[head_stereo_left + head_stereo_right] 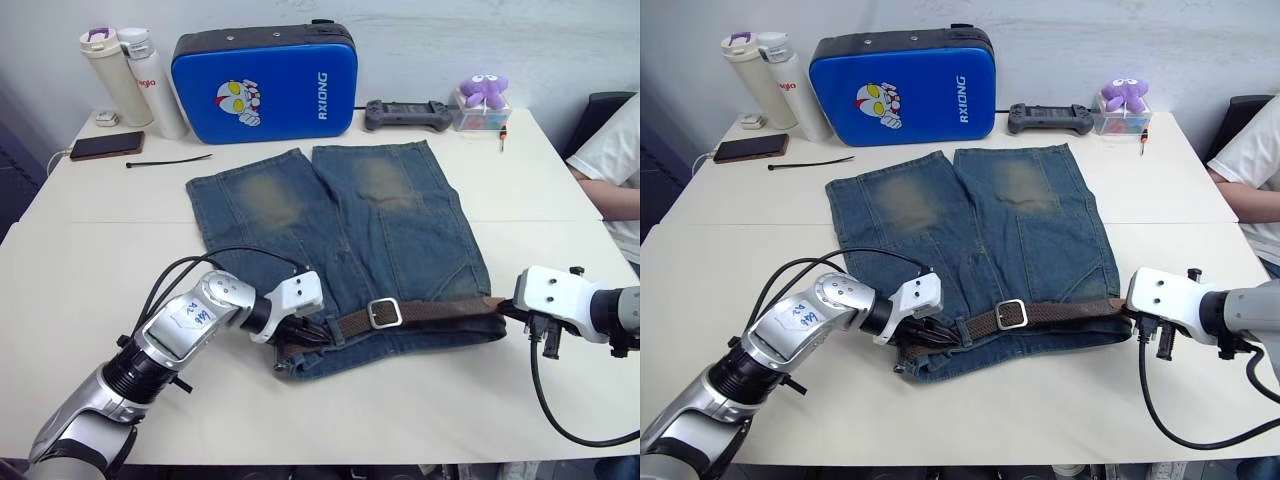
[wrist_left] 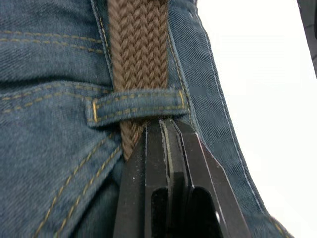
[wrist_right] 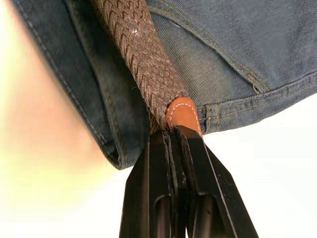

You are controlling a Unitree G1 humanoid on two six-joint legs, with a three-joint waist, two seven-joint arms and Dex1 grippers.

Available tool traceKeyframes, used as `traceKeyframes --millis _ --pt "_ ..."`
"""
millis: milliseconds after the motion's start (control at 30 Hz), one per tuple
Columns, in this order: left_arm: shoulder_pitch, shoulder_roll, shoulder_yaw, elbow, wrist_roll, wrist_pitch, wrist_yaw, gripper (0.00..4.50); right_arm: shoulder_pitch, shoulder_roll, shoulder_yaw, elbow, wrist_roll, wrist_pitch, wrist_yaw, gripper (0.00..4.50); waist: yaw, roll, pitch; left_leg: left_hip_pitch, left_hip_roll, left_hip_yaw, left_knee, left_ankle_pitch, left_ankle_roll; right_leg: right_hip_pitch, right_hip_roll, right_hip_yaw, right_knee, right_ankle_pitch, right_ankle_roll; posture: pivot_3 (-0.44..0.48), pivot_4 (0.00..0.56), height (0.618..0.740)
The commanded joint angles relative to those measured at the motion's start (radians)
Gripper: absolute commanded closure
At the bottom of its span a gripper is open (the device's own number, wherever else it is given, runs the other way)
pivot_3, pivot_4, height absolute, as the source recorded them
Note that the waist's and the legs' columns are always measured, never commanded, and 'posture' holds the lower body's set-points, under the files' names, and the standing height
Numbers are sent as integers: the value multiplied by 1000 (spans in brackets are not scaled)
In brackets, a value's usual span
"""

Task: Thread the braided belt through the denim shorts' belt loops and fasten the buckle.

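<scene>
brown braided belt through denim shorts' loops

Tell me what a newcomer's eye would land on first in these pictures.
First, the denim shorts spread flat at the table's middle, with the braided belt lying along their waistband nearest the robot and its silver buckle near the middle. Both grippers are shut on that belt: the left gripper just below a belt loop, the right gripper on the tan leather tip. Behind, a bright blue case stands upright.
</scene>
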Motion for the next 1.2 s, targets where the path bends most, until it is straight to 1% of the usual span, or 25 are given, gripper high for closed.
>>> traceKeyframes --millis 33,200,300,400,433,567,633,700,833,900,967,1000,1100,1167,1200 --pt "42 61 -57 47 55 19 -36 4500 0 11 -39 31 -71 -9 -55 4468 1 0 0 0 0 0 0 0 0 0 0 0 0 0 0 0 150 739" --pt "64 160 -53 49 80 -36 -104 4500 -33 66 30 4 -80 -23 -103 4468 -5 1 -1 1 0 0 -1 0 0 0 0 0 0 0 0 0 150 739" --pt "63 187 -39 66 82 -62 -127 4500 -53 83 40 -16 -50 6 -89 4468 -16 4 -2 2 0 0 -3 0 -1 0 0 1 0 0 0 0 150 739" --pt "55 194 -20 68 78 -87 -151 4500 -69 63 31 -24 -44 2 -62 3459 -15 4 -2 3 0 1 -5 0 -1 0 1 1 0 0 0 0 150 739" --pt "53 195 -9 64 72 -97 -162 4500 -80 55 24 -31 -35 4 -49 2992 -16 4 -2 3 0 1 -5 0 -1 0 1 1 0 0 0 0 150 739" --pt "43 188 90 34 -11 -92 -202 4500 -117 31 -36 -56 56 67 33 1097 -19 4 -1 3 0 1 -7 0 -1 -1 1 1 0 0 -1 0 150 739" --pt "52 204 180 6 -90 -61 -237 4500 -117 34 -97 -52 142 141 87 101 -17 4 0 3 1 1 -7 0 -1 -2 1 1 0 -1 -1 0 150 739" --pt "80 240 282 -6 -158 -21 -254 4500 -108 80 -173 -18 275 242 137 37 -17 3 0 1 1 0 -7 0 -1 -3 1 1 0 -1 -1 0 150 739" --pt "164 291 432 -12 -224 19 -238 4500 -82 146 -223 93 329 253 157 37 -15 1 1 1 1 0 -7 0 0 -2 0 0 -1 -1 -1 0 150 739" --pt "208 256 575 -13 -300 77 -175 4500 -108 187 -224 164 322 195 136 37 -15 1 1 1 1 1 -6 0 0 -2 0 0 -2 -1 -1 0 150 739" --pt "238 223 662 -27 -334 98 -116 4500 -133 217 -219 213 290 121 105 37 -15 1 1 1 1 1 -6 0 1 -2 0 0 -1 -1 -1 0 150 739" --pt "246 213 685 -38 -343 104 -94 4500 -144 227 -216 232 273 86 90 37 -15 1 1 1 1 1 -6 0 1 -2 0 0 -1 -1 -1 0 150 739" --pt "306 123 816 -120 -324 100 103 4500 -224 296 -235 292 276 20 4 37 -19 2 1 1 1 1 -6 0 0 -2 0 0 -1 -1 -1 0 150 739" --pt "414 55 889 -194 -290 89 217 4500 -252 341 -252 336 286 -5 -35 37 -22 2 1 1 1 1 -7 0 0 -3 0 1 -1 -1 -1 0 150 739" --pt "451 23 912 -215 -293 96 257 4500 -259 358 -255 350 295 -18 -34 37 -22 2 1 1 1 2 -8 0 -1 -3 0 1 -1 -1 -1 0 150 739"
